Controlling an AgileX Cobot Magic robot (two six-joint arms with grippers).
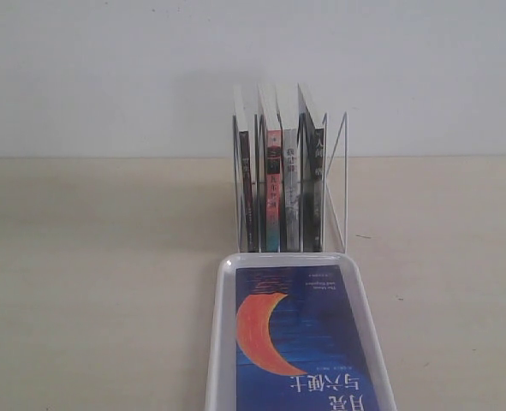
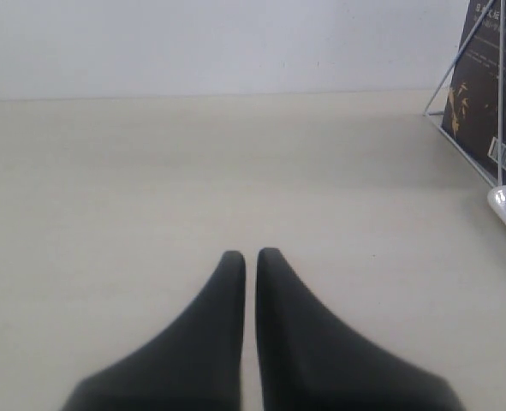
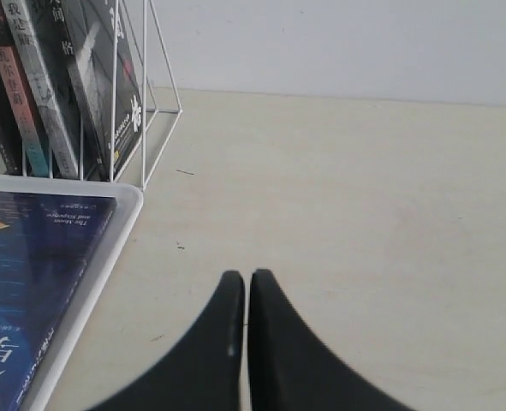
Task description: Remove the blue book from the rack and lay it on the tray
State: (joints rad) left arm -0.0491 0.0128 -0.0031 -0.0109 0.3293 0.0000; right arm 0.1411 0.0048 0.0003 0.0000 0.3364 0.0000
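The blue book (image 1: 300, 338) lies flat, cover up, on the white tray (image 1: 220, 342), its orange-red crescent and white title showing. Its near part also shows in the right wrist view, blue book (image 3: 30, 282) on the tray (image 3: 107, 257). Just behind the tray stands the white wire rack (image 1: 338, 184), holding several upright books. My left gripper (image 2: 250, 254) is shut with nothing in it, over bare table well left of the rack (image 2: 471, 94). My right gripper (image 3: 246, 276) is shut and empty, over bare table right of the tray. Neither gripper appears in the exterior view.
In the rack stand a pink-and-teal-spined book (image 1: 272, 188), a grey-spined one (image 1: 291, 184) and black-spined ones (image 1: 318, 180). A dark book with a barcode (image 2: 492, 77) leans at the rack's left end. A white wall rises behind the beige table (image 1: 90, 274).
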